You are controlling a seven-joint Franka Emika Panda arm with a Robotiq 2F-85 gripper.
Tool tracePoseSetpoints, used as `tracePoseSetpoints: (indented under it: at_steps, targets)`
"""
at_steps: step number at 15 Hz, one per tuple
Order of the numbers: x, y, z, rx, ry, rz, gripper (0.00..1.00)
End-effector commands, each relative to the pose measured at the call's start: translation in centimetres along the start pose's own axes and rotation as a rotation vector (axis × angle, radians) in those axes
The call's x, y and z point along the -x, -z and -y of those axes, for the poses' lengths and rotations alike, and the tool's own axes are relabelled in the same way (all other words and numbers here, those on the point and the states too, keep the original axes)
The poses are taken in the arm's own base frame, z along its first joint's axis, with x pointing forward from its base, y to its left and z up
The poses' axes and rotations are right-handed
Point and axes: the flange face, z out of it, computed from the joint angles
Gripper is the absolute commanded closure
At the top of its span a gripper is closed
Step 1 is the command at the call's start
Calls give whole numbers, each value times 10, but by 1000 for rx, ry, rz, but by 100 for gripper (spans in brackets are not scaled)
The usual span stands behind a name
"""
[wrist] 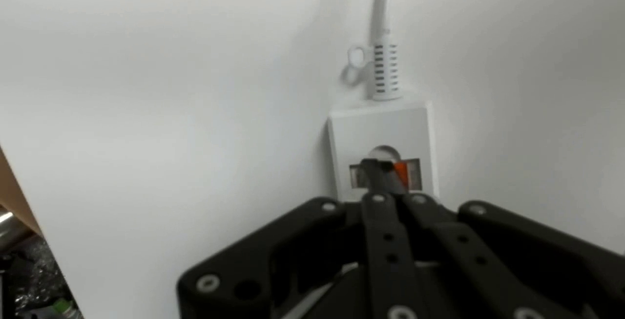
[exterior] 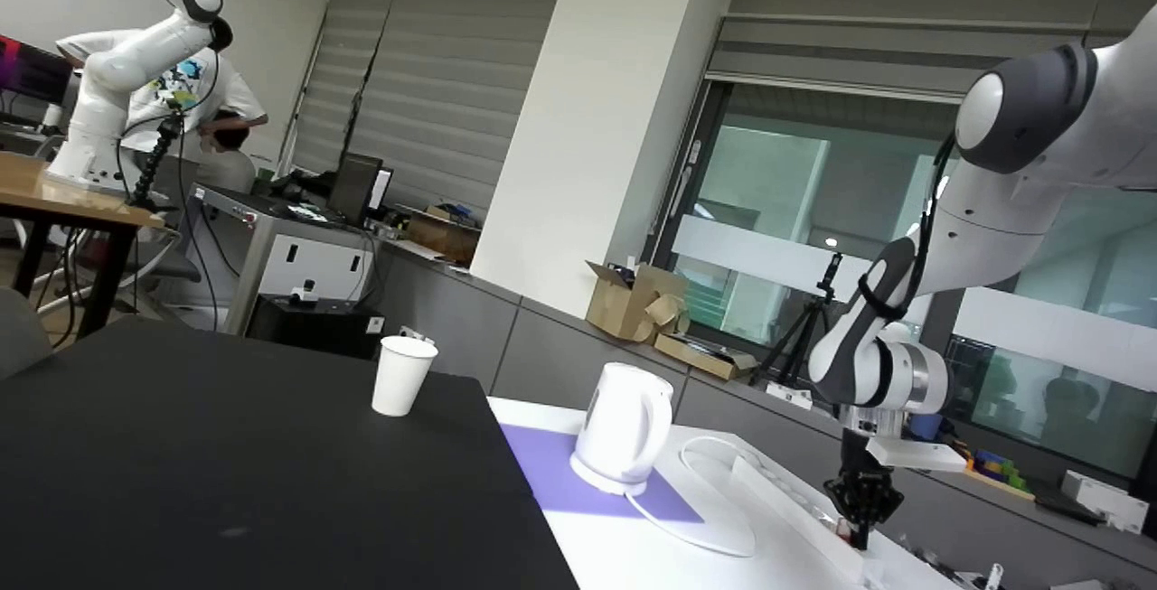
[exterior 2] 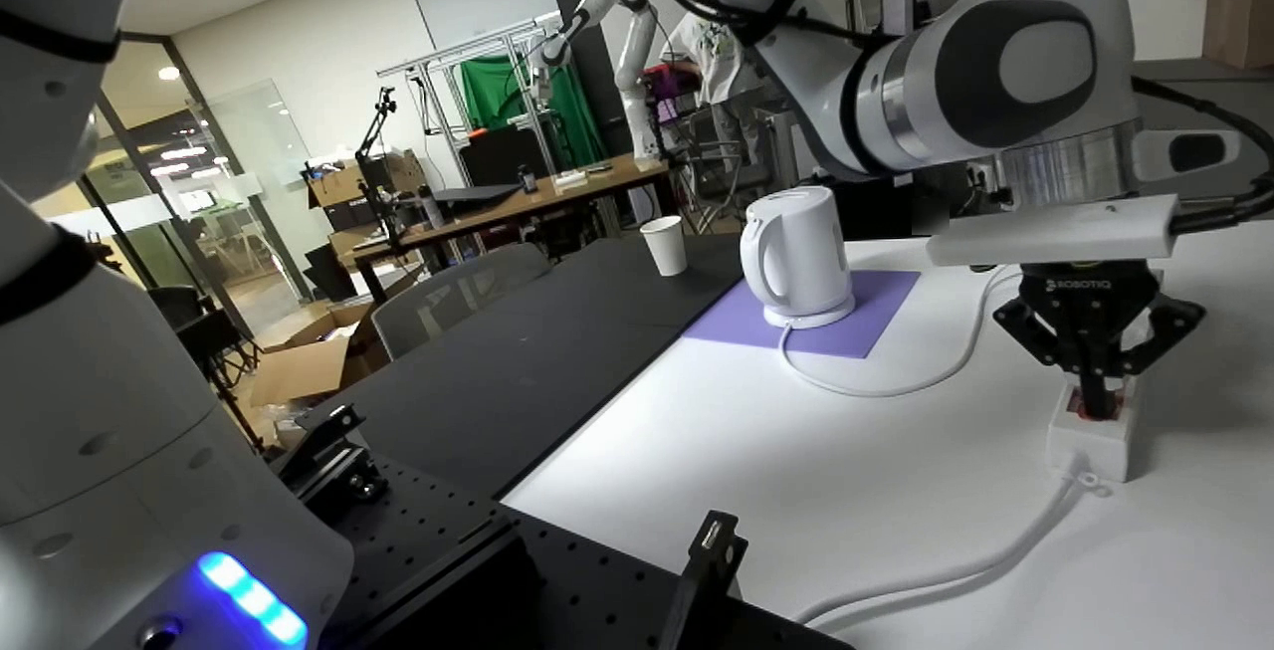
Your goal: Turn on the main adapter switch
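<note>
You're holding the empty jaws, shut, at the switch (wrist: 402, 175) on the adapter (wrist: 360, 136), perhaps risking slipping by pressing off-centre.

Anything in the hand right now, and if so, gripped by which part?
Nothing is held. The hand is shut, its tip down at the orange switch of the main adapter; whether it presses is unclear.
</note>
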Motion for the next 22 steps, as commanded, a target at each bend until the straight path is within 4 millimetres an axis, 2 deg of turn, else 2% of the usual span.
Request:
tracePoseSetpoints:
  at_steps: [1, 7, 10, 12, 16, 19, 22]
  targets:
    - [3, -41, -30, -100, -74, 105, 100]
    - [8, -65, -76, -240, -227, 243, 100]
    - [10, -71, -89, -283, -264, 277, 100]
    - [4, -64, -91, -306, -258, 272, 100]
    - [-20, -22, -80, -321, -205, 200, 100]
    - [-39, 23, -57, -279, -136, 164, 100]
    - [-50, 79, -29, -239, -27, 206, 100]
